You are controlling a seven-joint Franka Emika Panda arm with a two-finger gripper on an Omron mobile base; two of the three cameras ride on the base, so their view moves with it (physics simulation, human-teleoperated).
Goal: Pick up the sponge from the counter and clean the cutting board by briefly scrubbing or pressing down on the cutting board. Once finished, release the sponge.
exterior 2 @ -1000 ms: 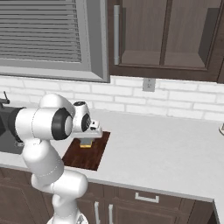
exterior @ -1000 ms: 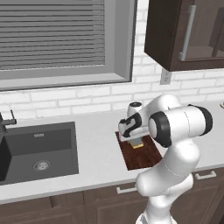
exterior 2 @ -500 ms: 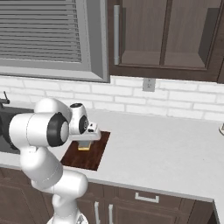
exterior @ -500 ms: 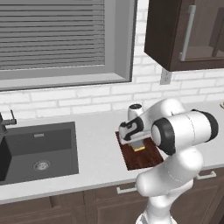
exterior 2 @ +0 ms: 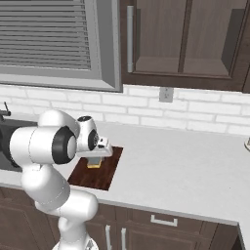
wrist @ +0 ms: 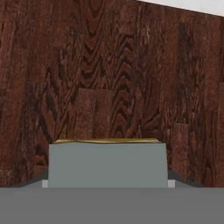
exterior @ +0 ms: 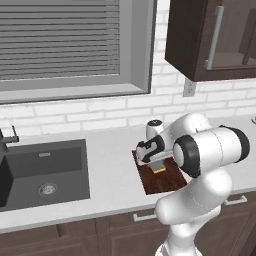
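Since a second ago my arm had folded lower and nearer the cutting board (exterior: 162,181); the sponge (exterior: 159,168) went down with it; no legible writing anywhere; sponge showed a grey-green top over a thin yellow layer, pressed on the dark reddish-brown grained board on the counter (exterior 2: 195,161); my gripper (exterior 2: 95,159) pointed down, clamped on the sponge; forearm ran level above the board.

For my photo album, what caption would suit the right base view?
White robot arm presses a small sponge onto the dark wooden cutting board on a light kitchen counter.
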